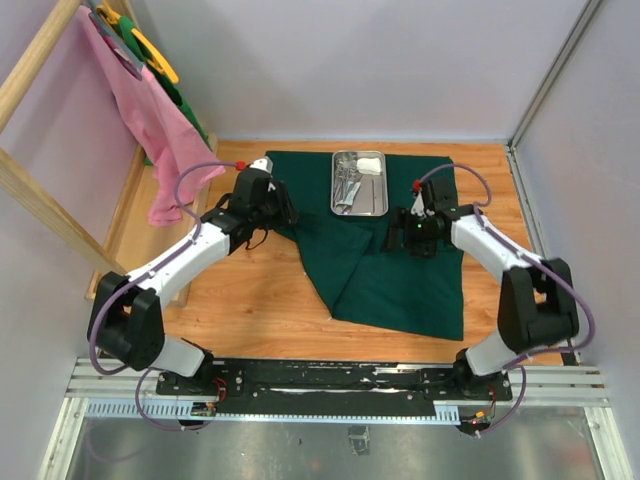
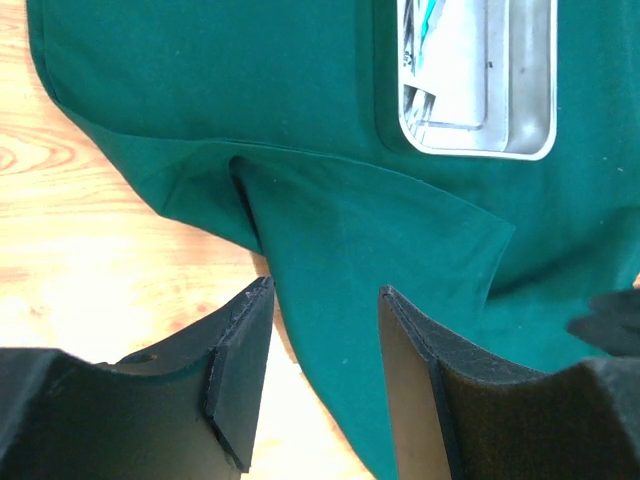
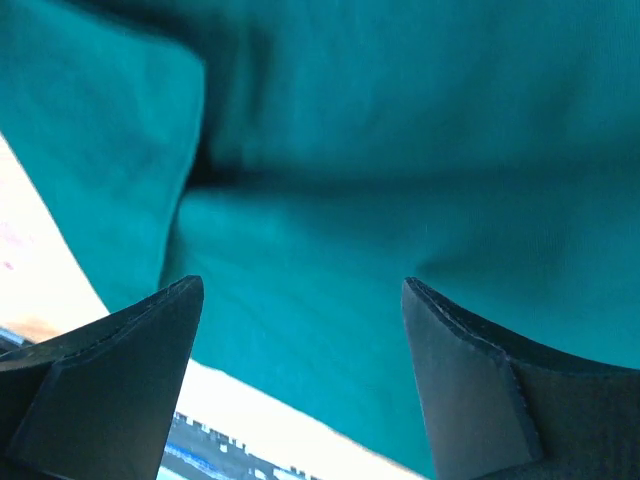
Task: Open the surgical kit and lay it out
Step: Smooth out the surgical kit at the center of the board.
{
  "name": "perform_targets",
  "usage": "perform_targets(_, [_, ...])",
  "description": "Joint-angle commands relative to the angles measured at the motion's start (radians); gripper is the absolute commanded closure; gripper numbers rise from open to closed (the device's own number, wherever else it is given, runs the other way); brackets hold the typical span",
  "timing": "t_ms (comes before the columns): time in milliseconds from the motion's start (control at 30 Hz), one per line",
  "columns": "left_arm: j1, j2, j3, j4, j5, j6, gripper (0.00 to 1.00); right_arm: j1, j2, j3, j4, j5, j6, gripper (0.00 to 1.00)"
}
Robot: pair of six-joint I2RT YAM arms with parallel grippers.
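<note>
The dark green cloth wrap (image 1: 400,270) lies spread on the wooden table, with one fold still turned over near its left edge (image 2: 330,210). The shiny steel tray (image 1: 359,183) sits on the cloth at the back, holding thin steel instruments (image 1: 345,185) and a white gauze wad (image 1: 371,163); its near end shows in the left wrist view (image 2: 480,90). My left gripper (image 1: 284,212) is open, empty, over the cloth's left edge (image 2: 322,300). My right gripper (image 1: 396,238) is open, empty, low over the cloth (image 3: 300,290) right of centre.
A wooden rack (image 1: 40,60) with pink (image 1: 150,120) and green cloths hangs at the left. White walls close in the back and right. The metal rail (image 1: 330,385) with the arm bases runs along the near edge.
</note>
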Motion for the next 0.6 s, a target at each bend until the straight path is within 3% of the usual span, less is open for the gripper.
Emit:
perform_targets(0, [-0.009,-0.086,0.001,-0.024,-0.018,0.011,0.49,0.013,0.148,0.105,0.191,-0.063,-0.018,0.18])
perform_targets(167, [-0.009,-0.127,0.010,-0.063,-0.056,0.015,0.49,0.022,0.313,0.166,0.326,-0.175,0.008,0.19])
perform_targets(333, [-0.009,-0.134,0.014,-0.079,-0.085,0.012,0.49,0.065,0.424,0.244,0.355,-0.196,0.025,0.22])
perform_targets(433, [-0.008,-0.126,0.011,-0.082,-0.093,0.006,0.49,0.098,0.441,0.257,0.369,-0.208,0.031,0.34])
perform_targets(567, [-0.009,-0.123,-0.002,-0.085,-0.097,0.001,0.49,0.161,0.383,0.196,0.415,-0.207,0.033,0.56])
